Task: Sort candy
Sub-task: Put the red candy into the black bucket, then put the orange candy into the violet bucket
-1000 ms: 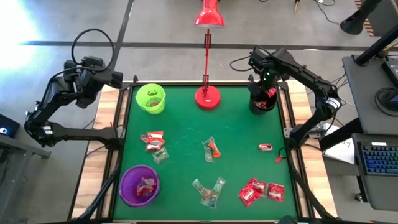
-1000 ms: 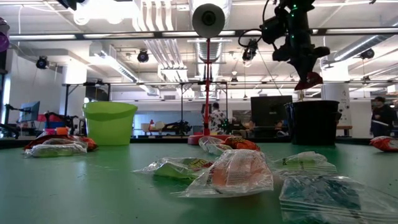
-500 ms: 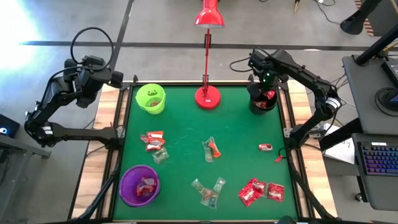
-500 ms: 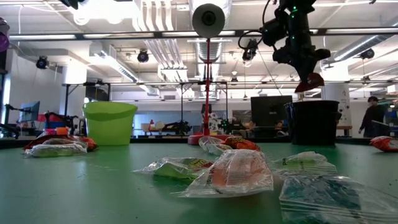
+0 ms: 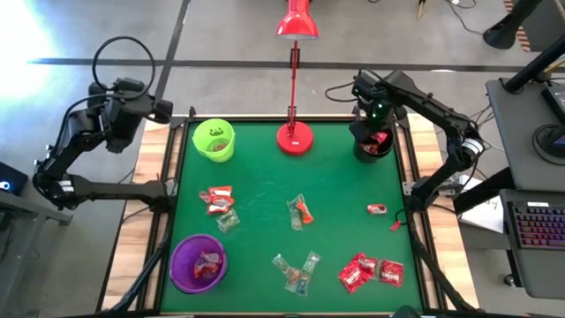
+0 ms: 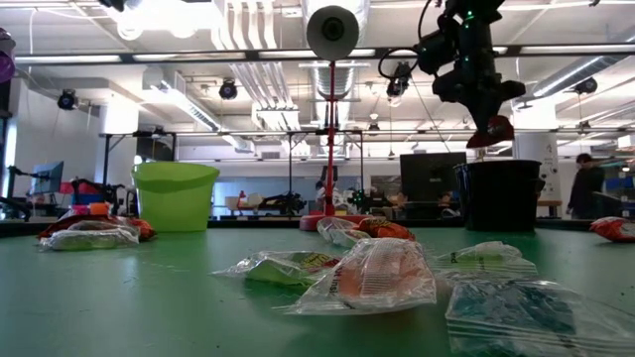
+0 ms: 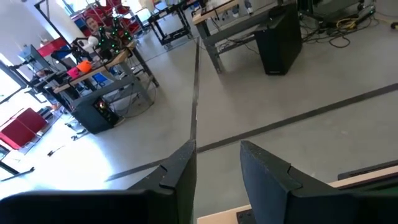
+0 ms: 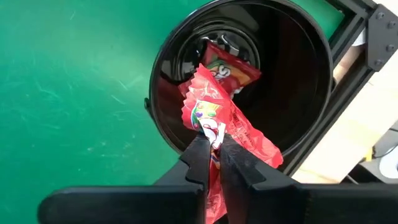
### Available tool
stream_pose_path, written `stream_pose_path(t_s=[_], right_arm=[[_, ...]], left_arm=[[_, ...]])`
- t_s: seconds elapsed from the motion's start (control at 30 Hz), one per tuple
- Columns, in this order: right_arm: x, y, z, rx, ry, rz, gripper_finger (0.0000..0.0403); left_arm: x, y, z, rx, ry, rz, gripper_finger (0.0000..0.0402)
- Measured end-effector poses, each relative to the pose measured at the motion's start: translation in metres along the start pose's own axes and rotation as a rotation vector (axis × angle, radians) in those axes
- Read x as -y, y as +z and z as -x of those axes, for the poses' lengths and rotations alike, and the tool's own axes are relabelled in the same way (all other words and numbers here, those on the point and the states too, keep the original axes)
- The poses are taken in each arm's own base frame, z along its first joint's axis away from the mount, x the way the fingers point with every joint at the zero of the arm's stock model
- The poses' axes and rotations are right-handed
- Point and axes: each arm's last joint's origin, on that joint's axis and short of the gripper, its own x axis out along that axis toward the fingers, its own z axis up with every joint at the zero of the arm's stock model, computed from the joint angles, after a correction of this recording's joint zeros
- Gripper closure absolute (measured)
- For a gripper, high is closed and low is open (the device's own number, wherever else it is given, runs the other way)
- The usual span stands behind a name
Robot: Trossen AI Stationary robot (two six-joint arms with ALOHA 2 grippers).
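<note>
My right end effector hangs directly above the round black plastic cup at the far right corner of the green table. Its fingers are pinched nearly together on a flat, shiny red candy wrapper with a crinkled edge and a small white and green print. Another red packet lies inside the cup. My left end effector, fingers slightly apart and holding nothing, waits off the table's far left corner. More candy lies on the table: red packets near the front right, clear greenish ones in front, and red-and-white ones on the left.
</note>
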Motion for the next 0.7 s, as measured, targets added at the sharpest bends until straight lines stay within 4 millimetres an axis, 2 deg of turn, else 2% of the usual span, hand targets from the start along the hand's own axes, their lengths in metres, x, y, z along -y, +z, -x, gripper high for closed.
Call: stream_pose_path(t_s=[0.4, 0.7], right_arm=[[0.001, 0.0001, -0.0002, 0.007, -0.033, 0.007, 0.0282], [-0.0014, 0.0009, 0.0017, 0.005, 0.042, 0.007, 0.0262]], left_arm=[[-0.0092, 0.0021, 0.0041, 0.039, -0.009, 0.028, 0.0294], [-0.0044, 0.0029, 0.0041, 0.032, -0.143, -0.073, 0.0294]])
